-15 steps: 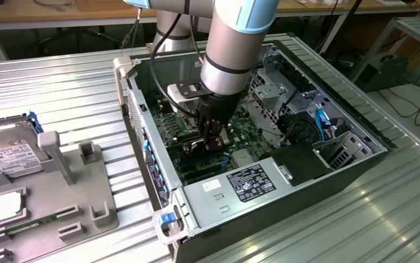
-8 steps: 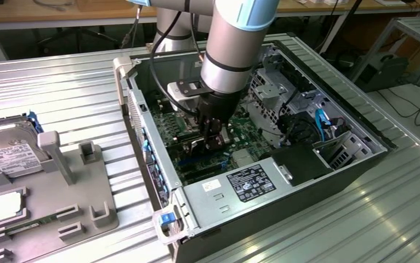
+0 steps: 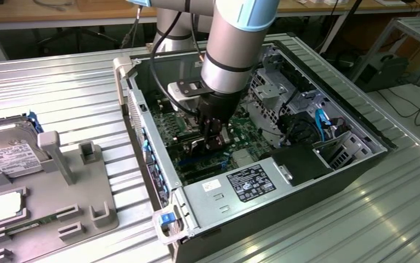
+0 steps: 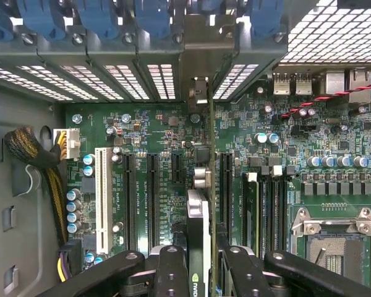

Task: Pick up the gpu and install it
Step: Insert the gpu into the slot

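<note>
Ribbed metal tabletop (image 3: pixel 63 93) fills most of the exterior view, with wooden benches cut off along the top edge. At centre frame I see the open computer case (image 3: pixel 356 137) lying on its side, and the arm (image 3: pixel 232 49) reaching down into it from the top of the frame. The gripper (image 3: pixel 215 143) is deep inside, just above the motherboard (image 3: pixel 250 134); its fingertips are dark against dark parts there, and I can't separate them from what they hold in this view.

Through the wrist camera I get a clearer read: the gripper (image 4: pixel 199 260) has its black fingers (image 4: pixel 172 272) pressed in against both sides of the gpu (image 4: pixel 198 216), which I see edge-on as a thin upright card with a silver bracket end. Its lower part is cut off by the frame edge and covered by the fingers. The card stands over the motherboard (image 4: pixel 167 133), in line with the dark expansion slots (image 4: pixel 153 198), between the white slot (image 4: pixel 101 198) and the RAM slots (image 4: pixel 260 210). Whether its edge already touches a slot I cannot tell. The empty CPU socket (image 4: pixel 334 241) sits lower right of that frame, partly cropped.

At the exterior view's left, a grey parts holder (image 3: pixel 71 192) carries a hard drive (image 3: pixel 9 148), half out of frame, and a CPU (image 3: pixel 6 207). The power supply (image 3: pixel 250 183) sits at the case's near end.
</note>
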Available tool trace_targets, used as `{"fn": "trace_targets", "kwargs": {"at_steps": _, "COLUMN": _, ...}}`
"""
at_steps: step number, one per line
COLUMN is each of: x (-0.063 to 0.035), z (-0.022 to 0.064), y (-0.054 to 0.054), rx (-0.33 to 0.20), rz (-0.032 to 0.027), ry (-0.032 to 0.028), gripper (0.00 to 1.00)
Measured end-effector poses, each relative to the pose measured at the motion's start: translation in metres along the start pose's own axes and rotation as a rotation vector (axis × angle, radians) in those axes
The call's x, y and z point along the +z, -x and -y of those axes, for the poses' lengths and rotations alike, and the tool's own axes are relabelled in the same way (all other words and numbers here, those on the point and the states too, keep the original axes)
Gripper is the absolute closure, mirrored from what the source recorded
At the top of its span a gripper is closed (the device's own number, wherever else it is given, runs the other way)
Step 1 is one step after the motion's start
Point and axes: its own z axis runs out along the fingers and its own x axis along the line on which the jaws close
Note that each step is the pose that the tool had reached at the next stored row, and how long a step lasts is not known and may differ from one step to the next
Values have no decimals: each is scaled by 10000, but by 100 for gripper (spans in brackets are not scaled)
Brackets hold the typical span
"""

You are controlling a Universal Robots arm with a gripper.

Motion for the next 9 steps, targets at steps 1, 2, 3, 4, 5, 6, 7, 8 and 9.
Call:
{"fn": "trace_targets", "kwargs": {"at_steps": 1, "x": 1, "z": 0, "y": 0, "rx": 0, "rz": 0, "ry": 0, "gripper": 73}}
{"fn": "trace_targets", "kwargs": {"at_steps": 2, "x": 1, "z": 0, "y": 0, "rx": 0, "rz": 0, "ry": 0, "gripper": 73}}
{"fn": "trace_targets", "kwargs": {"at_steps": 3, "x": 1, "z": 0, "y": 0, "rx": 0, "rz": 0, "ry": 0, "gripper": 73}}
{"fn": "trace_targets", "kwargs": {"at_steps": 4, "x": 3, "z": 0, "y": 0, "rx": 0, "rz": 1, "ry": 0, "gripper": 73}}
{"fn": "trace_targets", "kwargs": {"at_steps": 5, "x": 6, "z": 1, "y": 0, "rx": 0, "rz": 1, "ry": -1, "gripper": 73}}
{"fn": "trace_targets", "kwargs": {"at_steps": 6, "x": 8, "z": 1, "y": 0, "rx": 0, "rz": 2, "ry": -1, "gripper": 73}}
{"fn": "trace_targets", "kwargs": {"at_steps": 7, "x": 9, "z": 1, "y": 0, "rx": 0, "rz": 0, "ry": -1, "gripper": 73}}
{"fn": "trace_targets", "kwargs": {"at_steps": 8, "x": 11, "z": 1, "y": 0, "rx": 0, "rz": 0, "ry": 0, "gripper": 73}}
{"fn": "trace_targets", "kwargs": {"at_steps": 9, "x": 13, "z": 1, "y": 0, "rx": 0, "rz": -1, "ry": 0, "gripper": 73}}
